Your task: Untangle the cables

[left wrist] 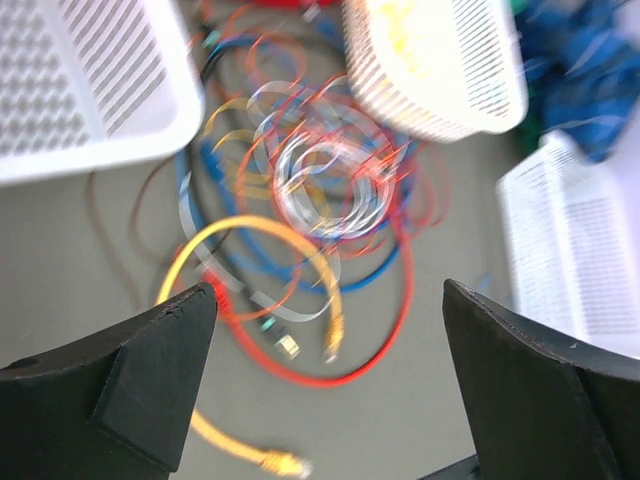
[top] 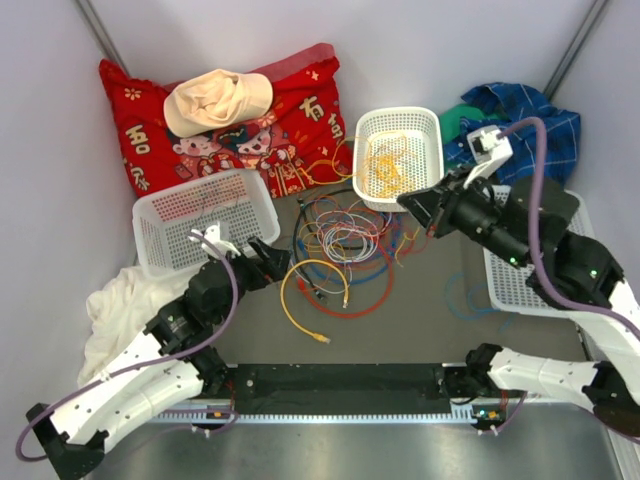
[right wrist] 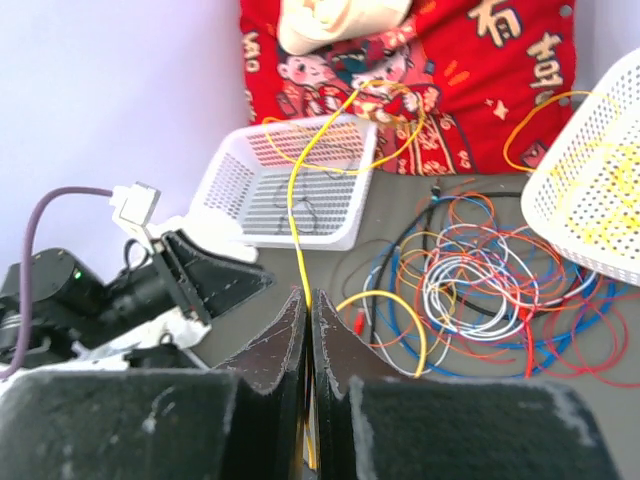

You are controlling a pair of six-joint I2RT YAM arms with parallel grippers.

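The cables point(top: 345, 240) are lying in a loose, many-coloured tangle on the middle of the tabletop point(top: 430, 330), between two white baskets. At the far left a white cloth point(top: 110, 305) is spilling over beside the left arm. The left hand point(left wrist: 330, 295) is hovering just beside the near-left edge of the tangle with its fingers point(left wrist: 150, 370) spread wide and nothing between them. Behind it the left basket point(top: 190, 205) is sitting on the tabletop. Further back a red cushion point(top: 300, 110) is leaning against the wall, with a beige cap point(top: 215, 100) resting on it.

At the near side of the tangle a thick yellow cable point(top: 295, 300) is curling round to a plug, and a red loop point(top: 365, 300) is sweeping beside it, while blue, white and orange wires are coiling over one another in the centre. Behind and to the right, the middle basket point(top: 432, 150) is holding a clump of thin yellow wires.

The right hand point(right wrist: 308, 305) is hanging at the right edge of the tangle, its fingers pressed together and pinching a yellow wire point(right wrist: 295, 200). That wire is running from the fingertips over the middle basket's rim towards the cushion. A thin blue cable point(top: 462, 298) is lying alone on the tabletop near a flat white basket point(top: 510, 285), which is partly hidden beneath the right arm. A blue plaid cloth point(top: 545, 115) is bunching up in the far right corner.
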